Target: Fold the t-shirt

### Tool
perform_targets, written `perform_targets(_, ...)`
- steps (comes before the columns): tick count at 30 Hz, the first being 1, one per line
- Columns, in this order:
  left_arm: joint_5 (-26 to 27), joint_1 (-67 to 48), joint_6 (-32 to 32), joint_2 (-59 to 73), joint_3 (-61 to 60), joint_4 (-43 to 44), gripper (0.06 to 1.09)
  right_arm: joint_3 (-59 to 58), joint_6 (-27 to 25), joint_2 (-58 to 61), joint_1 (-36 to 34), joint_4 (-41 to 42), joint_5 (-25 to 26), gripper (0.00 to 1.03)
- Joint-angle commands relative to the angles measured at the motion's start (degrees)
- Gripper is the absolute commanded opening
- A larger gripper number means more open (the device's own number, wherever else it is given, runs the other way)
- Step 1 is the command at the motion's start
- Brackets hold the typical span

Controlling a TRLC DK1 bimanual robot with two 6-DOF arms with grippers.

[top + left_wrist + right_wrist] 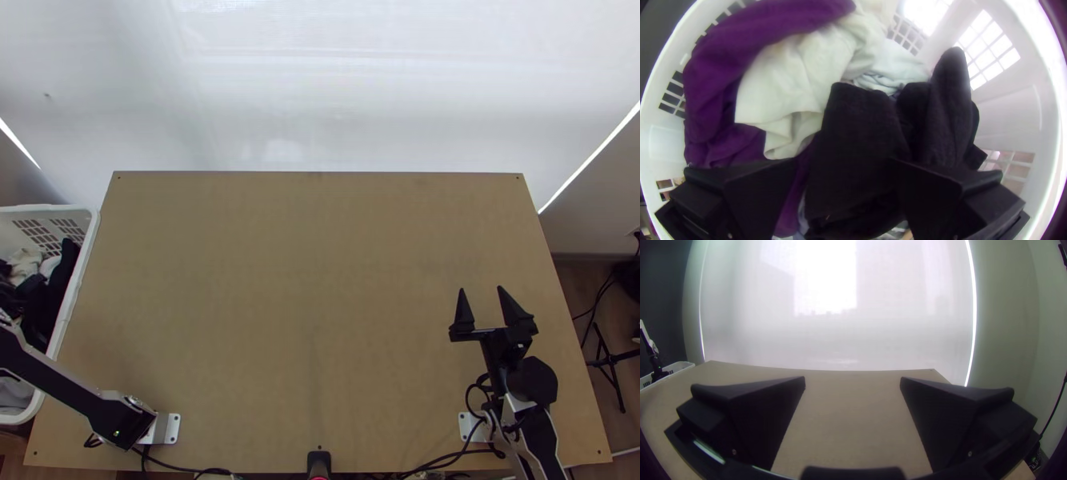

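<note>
Pale blind (320, 96) behind, wooden table (280, 280) in front. Clothes (858, 133) bunched in white basket (48, 210); t-shirt probably among them, can't tell which piece. Left gripper (843, 162) over the pile, fingers wide, no grip visible. Right gripper (481, 289) above the table's right side, also wide. Progress: likely zero. Left to do: pick, spread, fold.

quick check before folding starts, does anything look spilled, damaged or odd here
Nothing stands out: the clothes lie bunched inside the white basket, as unfolded laundry would, and the left gripper is open over them.
</note>
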Motion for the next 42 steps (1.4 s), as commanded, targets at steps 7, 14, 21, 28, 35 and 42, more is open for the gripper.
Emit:
perform_targets(7, 1.1, -0.9, 2.7, -0.7, 3.6, 0.7, 0.09, 0.0, 0.1, 0.0, 0.0, 0.0, 0.0, 0.99)
perform_targets(14, 3.3, 3.0, -9.4, -8.3, 27.7, -11.4, 0.09, 0.0, 0.1, 0.0, 0.0, 0.0, 0.0, 0.99)
perform_targets(21, 11.6, 6.3, -19.1, -19.8, 35.8, -12.9, 0.09, 0.1, 0.1, 0.0, 0.0, 0.0, 0.0, 0.99)
perform_targets(28, 18.8, 9.3, -26.0, -31.3, 34.1, -9.9, 0.09, 0.0, 0.1, 0.0, 0.0, 0.0, 0.0, 0.99)
perform_targets(35, 22.8, 10.8, -31.7, -40.8, 34.0, -4.9, 0.09, 0.0, 0.1, 0.0, 0.0, 0.0, 0.0, 0.99)
perform_targets(42, 26.5, 10.2, -37.3, -47.5, 34.0, -0.8, 0.09, 0.0, 0.1, 0.0, 0.0, 0.0, 0.0, 0.99)
